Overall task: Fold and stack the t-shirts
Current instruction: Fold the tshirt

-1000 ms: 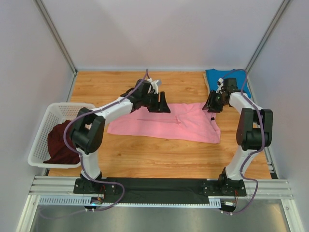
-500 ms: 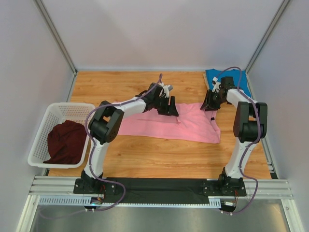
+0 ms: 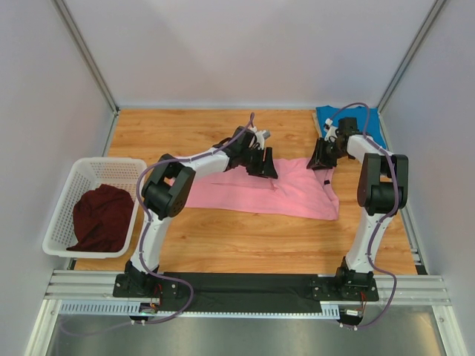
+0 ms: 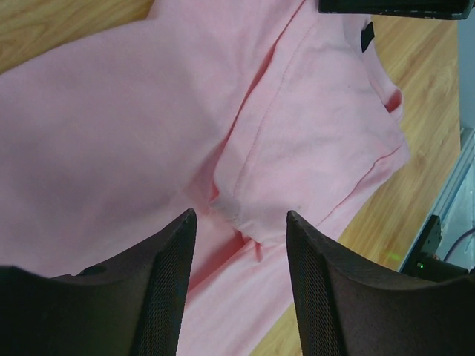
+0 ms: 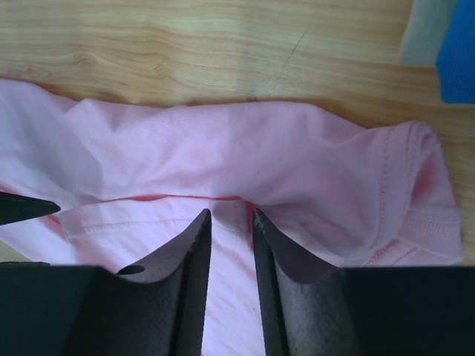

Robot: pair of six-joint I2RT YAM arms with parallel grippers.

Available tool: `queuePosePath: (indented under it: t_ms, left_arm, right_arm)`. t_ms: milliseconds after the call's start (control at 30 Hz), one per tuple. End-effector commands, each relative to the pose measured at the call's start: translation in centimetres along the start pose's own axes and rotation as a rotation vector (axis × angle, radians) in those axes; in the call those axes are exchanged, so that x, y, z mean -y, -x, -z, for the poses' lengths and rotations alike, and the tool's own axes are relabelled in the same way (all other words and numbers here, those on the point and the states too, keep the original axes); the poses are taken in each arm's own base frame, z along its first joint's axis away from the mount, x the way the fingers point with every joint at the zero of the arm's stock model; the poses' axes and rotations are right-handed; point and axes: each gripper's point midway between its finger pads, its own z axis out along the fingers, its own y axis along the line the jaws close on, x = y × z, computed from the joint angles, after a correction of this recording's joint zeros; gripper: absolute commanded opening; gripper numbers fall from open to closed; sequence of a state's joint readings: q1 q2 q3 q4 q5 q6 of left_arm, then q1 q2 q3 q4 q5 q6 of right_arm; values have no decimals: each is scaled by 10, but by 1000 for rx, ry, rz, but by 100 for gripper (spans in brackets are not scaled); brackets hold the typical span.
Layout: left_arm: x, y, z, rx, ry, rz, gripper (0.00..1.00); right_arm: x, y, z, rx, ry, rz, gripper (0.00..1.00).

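The bright pink t-shirt [image 3: 252, 194] lies spread flat on the wooden table. My left gripper [image 3: 267, 169] is open just above its far middle part, and a seam fold shows between the fingers in the left wrist view [image 4: 241, 216]. My right gripper [image 3: 320, 159] is at the shirt's far right edge. Its jaws are nearly closed around a raised fold of pink fabric [image 5: 231, 215]. The blue t-shirt [image 3: 328, 117] lies folded at the far right corner, partly behind the right arm. The dark maroon t-shirt [image 3: 100, 215] is bunched in the basket.
The white lattice basket [image 3: 63, 200] stands at the table's left edge. White walls enclose the table on three sides. The aluminium rail with both arm bases [image 3: 245, 285] runs along the near edge. The blue shirt's corner [image 5: 456, 59] shows at the right wrist view's upper right.
My left gripper has moved right along the pink shirt's far edge towards the right gripper. The right gripper has closed further at the shirt's far right edge.
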State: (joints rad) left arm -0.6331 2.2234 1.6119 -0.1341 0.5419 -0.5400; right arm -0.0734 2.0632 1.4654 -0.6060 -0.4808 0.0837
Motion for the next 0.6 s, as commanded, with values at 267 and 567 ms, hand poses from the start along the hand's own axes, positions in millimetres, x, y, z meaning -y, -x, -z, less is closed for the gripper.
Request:
queuePosePath:
  t_ms: [267, 567]
  left_arm:
    - [6, 3, -6, -10, 14, -16, 52]
    - [0, 6, -11, -26, 48, -19, 47]
  right_arm:
    - [-13, 15, 11, 44, 40, 30, 0]
    - [-20, 14, 18, 65, 56, 44, 0]
